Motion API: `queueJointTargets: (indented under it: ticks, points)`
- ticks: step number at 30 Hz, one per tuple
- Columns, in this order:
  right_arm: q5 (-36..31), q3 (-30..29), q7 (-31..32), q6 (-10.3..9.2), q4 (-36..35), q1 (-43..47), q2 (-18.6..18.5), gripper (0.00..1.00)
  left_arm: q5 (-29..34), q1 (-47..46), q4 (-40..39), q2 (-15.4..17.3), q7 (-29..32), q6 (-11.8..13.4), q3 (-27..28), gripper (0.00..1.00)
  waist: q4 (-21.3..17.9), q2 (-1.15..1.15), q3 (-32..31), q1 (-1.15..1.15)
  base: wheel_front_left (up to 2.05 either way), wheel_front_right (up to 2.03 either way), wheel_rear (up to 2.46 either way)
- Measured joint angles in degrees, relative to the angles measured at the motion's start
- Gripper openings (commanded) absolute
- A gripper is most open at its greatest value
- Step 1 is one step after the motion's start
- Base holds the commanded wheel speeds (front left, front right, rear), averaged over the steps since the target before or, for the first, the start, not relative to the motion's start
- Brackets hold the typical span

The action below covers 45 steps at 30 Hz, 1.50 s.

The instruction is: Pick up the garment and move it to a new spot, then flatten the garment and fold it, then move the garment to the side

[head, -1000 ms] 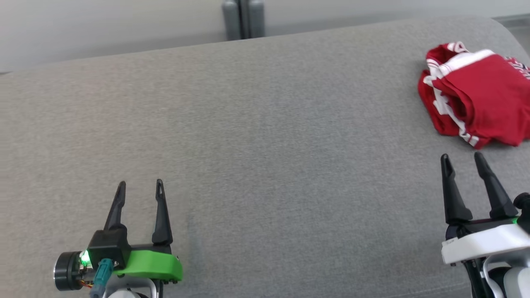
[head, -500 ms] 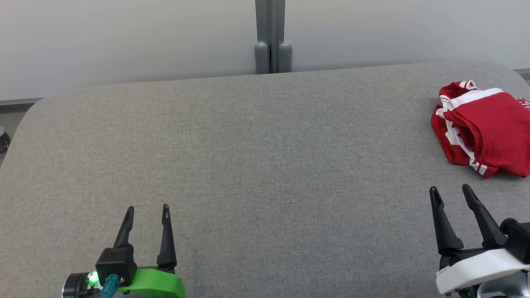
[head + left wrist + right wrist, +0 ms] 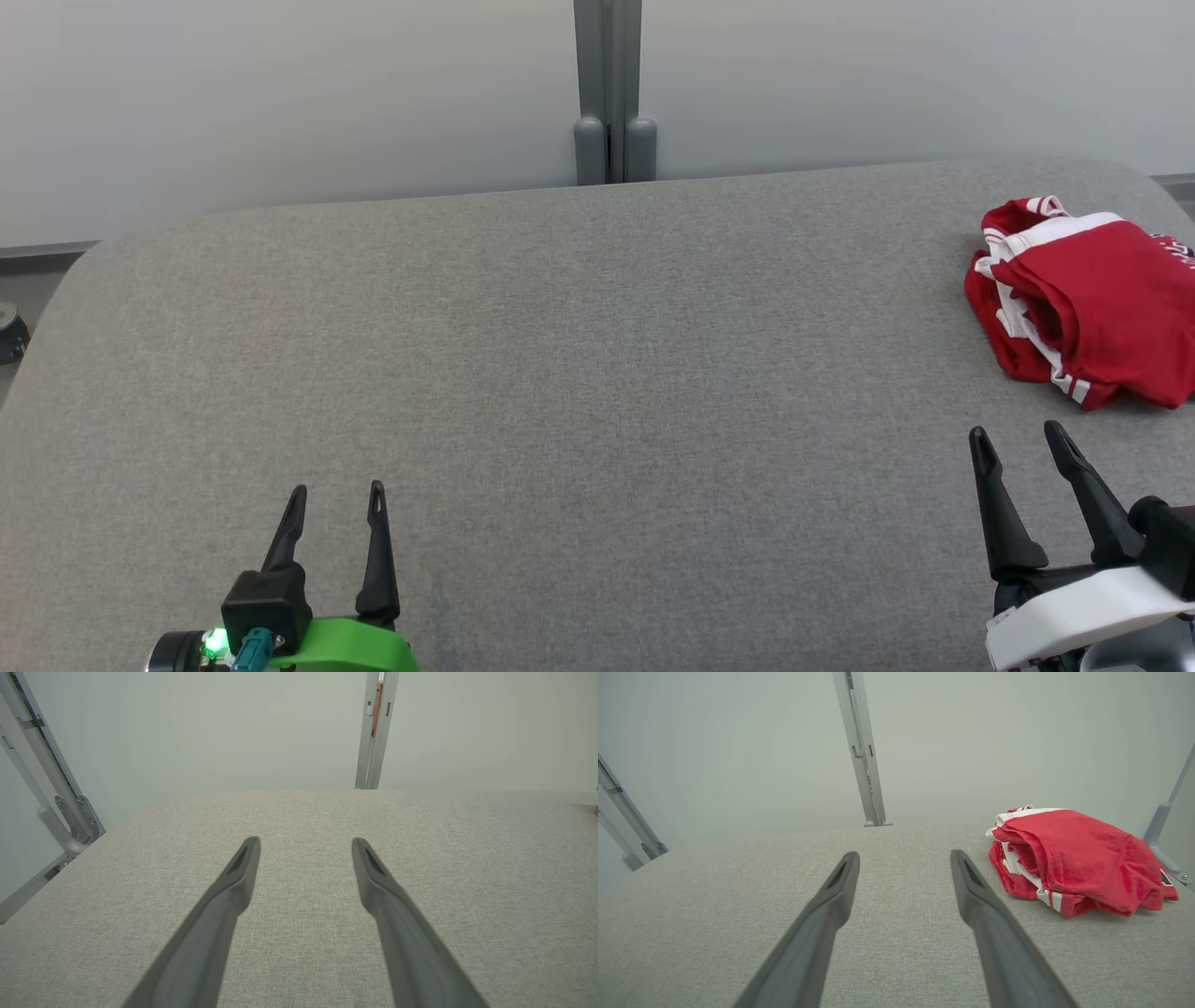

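Observation:
The garment (image 3: 1092, 308) is a red shirt with white stripes, folded into a loose bundle at the far right of the grey padded table (image 3: 597, 373); in the right wrist view the garment (image 3: 1073, 858) lies ahead and to the right of the fingers. My right gripper (image 3: 1018, 436) stands open at the lower right, a little short of the bundle, with nothing between its fingers (image 3: 840, 877). At the lower left, my left gripper (image 3: 337, 493) is open and empty over bare cloth, its fingers (image 3: 373, 868) apart.
A pale wall with a grey upright post (image 3: 611, 93) runs behind the table. Grey metal frame bars (image 3: 56, 798) stand past the table's left edge. The table top (image 3: 299, 812) ends in rounded corners.
The head camera has tilted up: wall and table's far edge came into view, and everything shifted down the picture. Both grippers stay open and empty, and the garment lies where it was.

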Motion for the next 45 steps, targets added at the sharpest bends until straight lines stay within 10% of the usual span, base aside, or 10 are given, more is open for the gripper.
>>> queueJointTargets:
  ticks: [17,18,45]
  points:
    - [0.0,-0.3,0.2,-0.01,-0.5,0.0,0.0,1.00,-0.4,-0.4,0.9,0.0,-0.2,-0.3,0.0,1.00,0.6,0.00,0.4,0.00,0.00,0.00,0.00]
    - [0.0,-0.2,0.3,0.00,-0.3,0.0,0.1,0.00,-0.4,-0.4,1.1,-0.1,-0.1,-0.3,0.0,0.00,0.6,0.00,0.4,0.00,0.00,0.00,0.00]
    - [24.4,0.2,1.3,0.00,8.3,-3.9,1.0,0.00,-23.4,-0.6,2.5,-2.1,6.0,-5.1,6.0,0.00,0.3,0.00,0.3,0.00,0.00,0.00,0.00]
